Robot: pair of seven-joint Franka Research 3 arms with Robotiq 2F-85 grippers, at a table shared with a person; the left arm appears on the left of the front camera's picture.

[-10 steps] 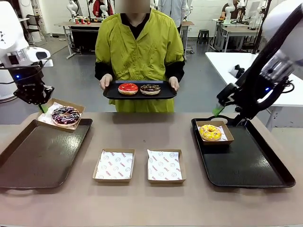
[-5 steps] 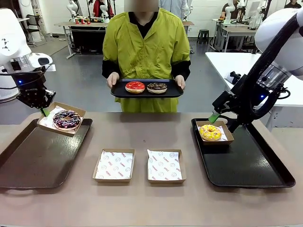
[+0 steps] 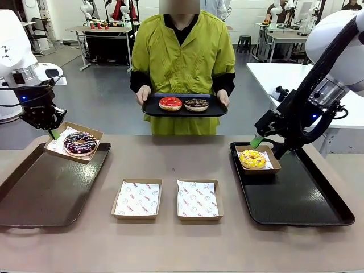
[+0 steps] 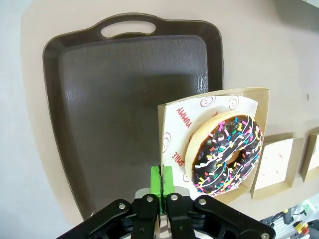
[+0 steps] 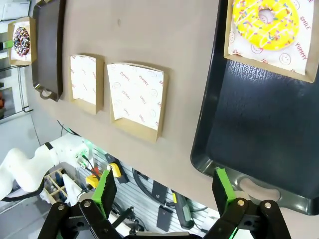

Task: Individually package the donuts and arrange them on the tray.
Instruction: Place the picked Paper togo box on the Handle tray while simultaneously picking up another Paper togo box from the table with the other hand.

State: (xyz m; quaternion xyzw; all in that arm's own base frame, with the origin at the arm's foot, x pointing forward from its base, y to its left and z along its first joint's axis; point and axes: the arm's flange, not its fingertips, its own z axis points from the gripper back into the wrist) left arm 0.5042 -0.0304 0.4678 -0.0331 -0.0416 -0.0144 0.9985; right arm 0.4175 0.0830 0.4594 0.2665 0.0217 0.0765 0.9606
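Yellow donut (image 3: 252, 159) is sitting boxed at frame right near the released right tool (image 5: 164, 184), the left tool (image 4: 161, 179) is clenching the box (image 4: 263, 119) of the purple donut (image 4: 212, 164), and the red donut (image 3: 170, 103) and chocolate donut (image 3: 196, 104) are waiting unboxed.

Red print on the white liner (image 4: 175, 130) of the box (image 4: 263, 117) at the left tray's (image 4: 124, 99) far edge reads "YUMMY" and "SMILE", beside smiley faces. At the right tray's (image 5: 259, 119) far left corner, the liner under the yellow donut (image 5: 265, 20) reads "YUMMY". So does the liner of an empty box (image 5: 139, 131) mid-tabletop (image 5: 149, 30).
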